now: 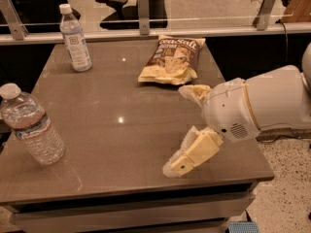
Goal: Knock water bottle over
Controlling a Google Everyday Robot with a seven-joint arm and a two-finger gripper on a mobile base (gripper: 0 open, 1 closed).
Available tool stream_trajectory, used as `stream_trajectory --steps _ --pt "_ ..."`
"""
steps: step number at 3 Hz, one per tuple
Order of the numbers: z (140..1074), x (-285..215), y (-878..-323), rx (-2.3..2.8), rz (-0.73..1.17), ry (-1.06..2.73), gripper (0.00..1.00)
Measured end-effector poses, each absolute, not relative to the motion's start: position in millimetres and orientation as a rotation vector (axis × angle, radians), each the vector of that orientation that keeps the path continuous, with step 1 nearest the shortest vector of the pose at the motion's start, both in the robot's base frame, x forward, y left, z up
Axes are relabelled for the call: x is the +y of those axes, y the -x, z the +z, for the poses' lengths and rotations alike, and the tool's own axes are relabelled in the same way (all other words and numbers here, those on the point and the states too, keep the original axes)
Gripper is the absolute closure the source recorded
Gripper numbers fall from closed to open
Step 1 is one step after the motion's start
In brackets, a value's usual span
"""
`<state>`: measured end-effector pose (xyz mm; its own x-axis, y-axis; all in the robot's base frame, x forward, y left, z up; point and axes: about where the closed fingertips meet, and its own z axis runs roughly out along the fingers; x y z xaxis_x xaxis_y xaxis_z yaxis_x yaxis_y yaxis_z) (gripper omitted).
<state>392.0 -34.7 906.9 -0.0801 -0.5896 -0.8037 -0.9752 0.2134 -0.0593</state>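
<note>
The water bottle point(30, 125) stands upright at the table's front left: wide, clear, ribbed, with a white cap and a narrow red-white-blue label band. My gripper point(176, 129) reaches in from the right over the front right part of the table, well to the right of the bottle. Its two cream fingers are spread apart and hold nothing. One fingertip point(184, 89) points toward the chip bag. The other fingertip point(173, 168) hangs low near the table's front edge.
A slimmer, taller bottle point(75, 39) with a large pale label stands at the back left. A chip bag point(171, 59) lies at the back right. The brown table point(112, 144) ends at a glass rail point(146, 28) behind. The floor drops off at the right.
</note>
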Motion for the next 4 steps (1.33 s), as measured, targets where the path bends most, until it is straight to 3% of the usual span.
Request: stream_trajectory --steps 2,4 --pt "905 -18 -399 1.718 0.723 1.434 0.00" --pt "892 63 -423 1.532 0.884 1.353 0.00"
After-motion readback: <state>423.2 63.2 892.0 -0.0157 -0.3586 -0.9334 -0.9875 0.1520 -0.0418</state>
